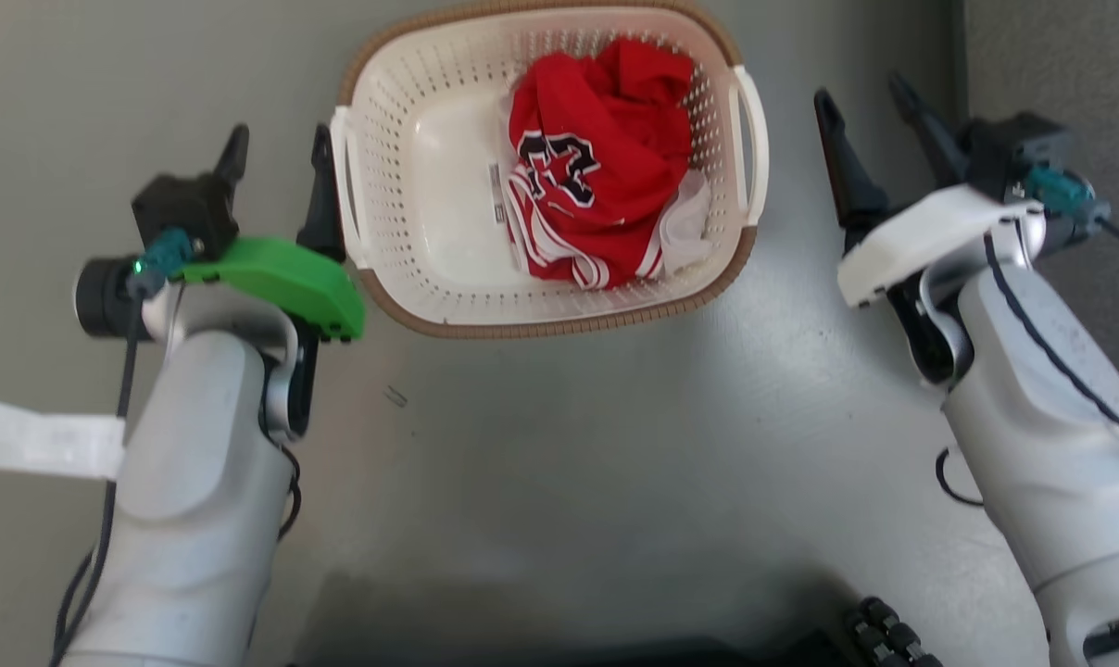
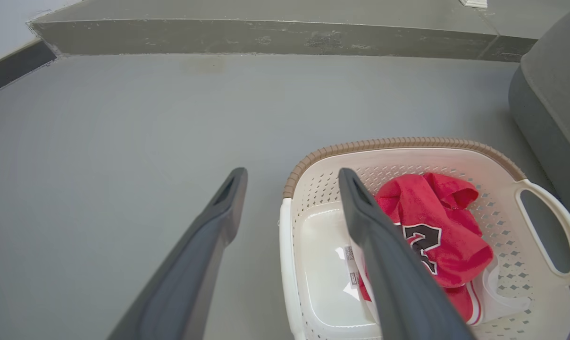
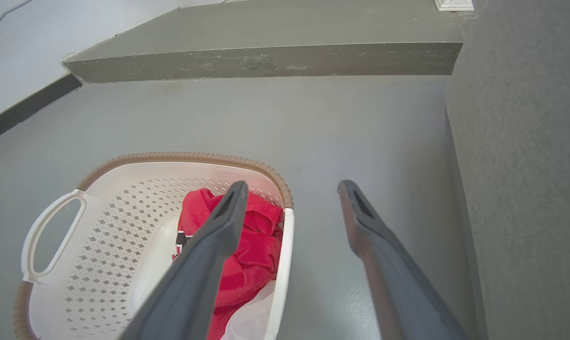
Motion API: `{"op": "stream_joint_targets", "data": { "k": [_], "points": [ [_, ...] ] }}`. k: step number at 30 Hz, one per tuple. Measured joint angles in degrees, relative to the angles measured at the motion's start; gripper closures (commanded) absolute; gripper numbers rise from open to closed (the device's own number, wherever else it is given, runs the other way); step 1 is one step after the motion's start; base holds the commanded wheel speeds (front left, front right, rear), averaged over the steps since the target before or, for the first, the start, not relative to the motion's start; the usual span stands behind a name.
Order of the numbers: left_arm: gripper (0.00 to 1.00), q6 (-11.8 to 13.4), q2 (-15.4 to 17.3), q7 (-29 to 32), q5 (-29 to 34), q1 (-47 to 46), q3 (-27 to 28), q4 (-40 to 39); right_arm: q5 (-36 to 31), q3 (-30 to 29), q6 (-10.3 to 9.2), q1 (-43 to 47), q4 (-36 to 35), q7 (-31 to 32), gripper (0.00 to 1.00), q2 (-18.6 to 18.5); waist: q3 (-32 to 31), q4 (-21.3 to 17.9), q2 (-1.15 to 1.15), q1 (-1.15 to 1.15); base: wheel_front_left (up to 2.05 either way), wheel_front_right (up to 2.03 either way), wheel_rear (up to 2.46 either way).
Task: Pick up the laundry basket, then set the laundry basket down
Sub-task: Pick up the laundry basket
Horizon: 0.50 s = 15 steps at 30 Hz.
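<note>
The laundry basket (image 1: 430,306) sits on the grey floor, cream-white and perforated with a brown woven-look rim and white side handles; a red jersey (image 1: 597,157) lies in its right half. My left gripper (image 1: 280,139) is open just left of the basket's left handle (image 1: 342,185), its right finger close beside it. In the left wrist view the basket (image 2: 540,222) lies right of the gripper (image 2: 292,177). My right gripper (image 1: 863,93) is open, a short way right of the right handle (image 1: 752,139). From the right wrist, the basket (image 3: 54,226) lies left of the gripper (image 3: 292,188).
A raised grey step (image 2: 266,38) runs across the far end of the floor. A grey upholstered piece (image 3: 525,165) stands along the right side, close to my right arm. A white strip (image 1: 41,445) crosses the left arm. Dark robot base (image 1: 615,639) shows at the bottom.
</note>
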Motion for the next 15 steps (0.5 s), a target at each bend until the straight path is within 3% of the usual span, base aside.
{"op": "stream_joint_targets", "data": {
  "k": [15],
  "points": [
    [0.0,-2.16,-0.31,3.04,-1.51,-9.53,-0.08,9.66,-0.47,2.78,0.98,-8.46,8.68,0.0,0.0,2.29,9.82,-1.55,0.0,0.0,0.0,0.0,0.0]
  ]
}}
